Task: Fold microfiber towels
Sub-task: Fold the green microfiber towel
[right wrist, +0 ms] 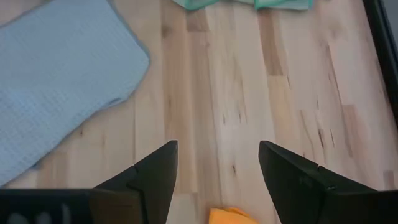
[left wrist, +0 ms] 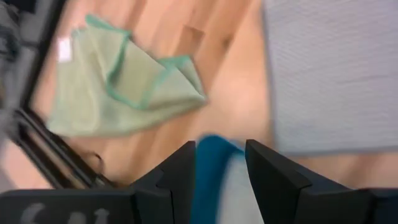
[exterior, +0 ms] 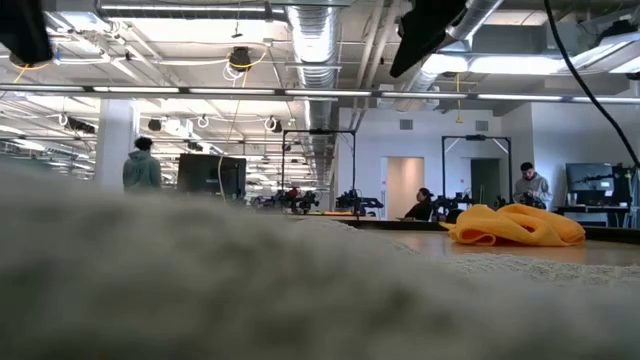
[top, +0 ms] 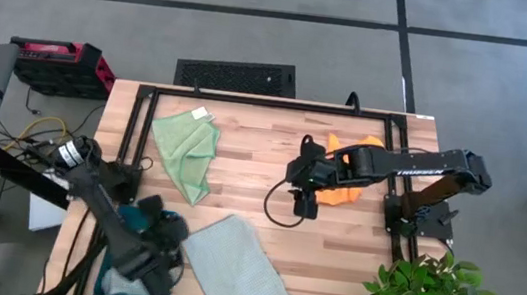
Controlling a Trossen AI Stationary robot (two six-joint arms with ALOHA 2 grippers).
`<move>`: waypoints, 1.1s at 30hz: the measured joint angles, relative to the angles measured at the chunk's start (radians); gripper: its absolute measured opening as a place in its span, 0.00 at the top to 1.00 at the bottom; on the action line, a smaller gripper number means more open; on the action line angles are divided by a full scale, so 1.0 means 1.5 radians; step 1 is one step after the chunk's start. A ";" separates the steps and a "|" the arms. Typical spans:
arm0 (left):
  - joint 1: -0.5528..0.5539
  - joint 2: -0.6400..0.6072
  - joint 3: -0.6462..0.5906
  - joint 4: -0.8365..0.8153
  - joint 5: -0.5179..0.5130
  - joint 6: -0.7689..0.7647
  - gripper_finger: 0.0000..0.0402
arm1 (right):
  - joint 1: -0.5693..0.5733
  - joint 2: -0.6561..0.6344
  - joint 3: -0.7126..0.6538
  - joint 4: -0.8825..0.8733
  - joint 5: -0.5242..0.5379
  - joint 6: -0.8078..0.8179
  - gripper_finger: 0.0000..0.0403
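A wooden worktop (top: 239,180) seen from above. A light green towel (top: 187,150), loosely bunched, is shown at the left rear; a pale grey-blue towel (top: 240,271) is spread flat at the front edge; an orange towel (top: 350,183) is crumpled at the right, partly under the right arm. The right gripper (top: 303,205) is held over bare wood beside the orange towel, jaws wide apart and empty. The left gripper (top: 169,227) is positioned above a teal bin (top: 149,219) at the front left, jaws parted, nothing grasped.

green towel (top: 188,148), orange towel (top: 352,168), grey-blue towel (top: 240,270)
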 joint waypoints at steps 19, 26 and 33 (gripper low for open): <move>0.353 -0.011 -0.109 0.056 0.126 0.642 0.67 | -0.002 0.005 -0.007 -0.018 0.000 -0.042 0.38; 0.442 -0.136 -0.216 0.222 0.225 0.765 0.67 | -0.002 0.005 -0.007 -0.046 0.000 -0.043 0.38; 0.516 -0.215 -0.306 0.341 0.297 0.841 0.67 | -0.004 0.005 -0.007 -0.045 0.000 -0.043 0.38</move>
